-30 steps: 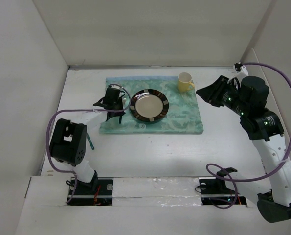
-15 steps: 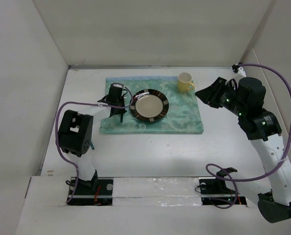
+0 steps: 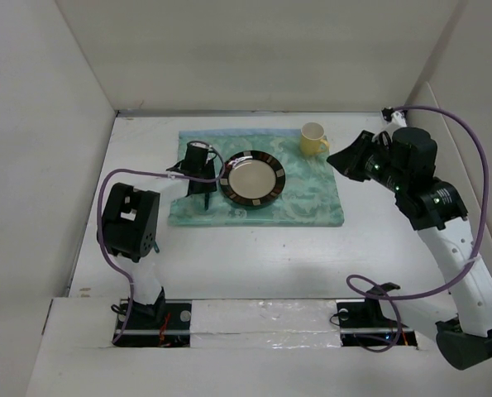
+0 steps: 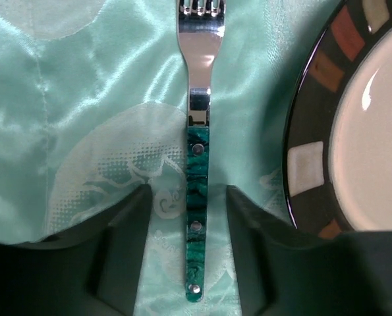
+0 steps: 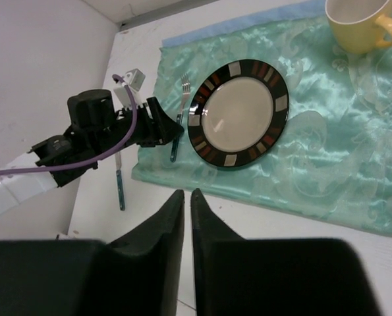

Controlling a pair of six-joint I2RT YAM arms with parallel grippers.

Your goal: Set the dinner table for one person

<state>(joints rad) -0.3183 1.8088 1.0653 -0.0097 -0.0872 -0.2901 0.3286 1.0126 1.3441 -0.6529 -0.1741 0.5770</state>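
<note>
A fork (image 4: 197,197) with a green marbled handle lies flat on the teal mat (image 4: 90,99), just left of the dark-rimmed plate (image 4: 354,131). My left gripper (image 4: 188,197) stands open over the handle, with mat showing on both sides between fork and fingers. From above, the left gripper (image 3: 198,178) sits at the plate's (image 3: 252,179) left edge over the teal mat. My right gripper (image 5: 186,194) is shut on nothing and hangs in the air at the mat's right side (image 3: 345,159). A yellow mug (image 3: 313,138) stands at the mat's far right corner.
A utensil with a teal handle (image 5: 120,187) lies on the bare table left of the mat, near the left arm's elbow (image 3: 128,223). White walls close in the table on the left, back and right. Purple cables loop from both arms.
The left gripper has opened and let go of the fork, which now lies on the mat. The right gripper's fingers have closed together, and that arm has shifted slightly left.
</note>
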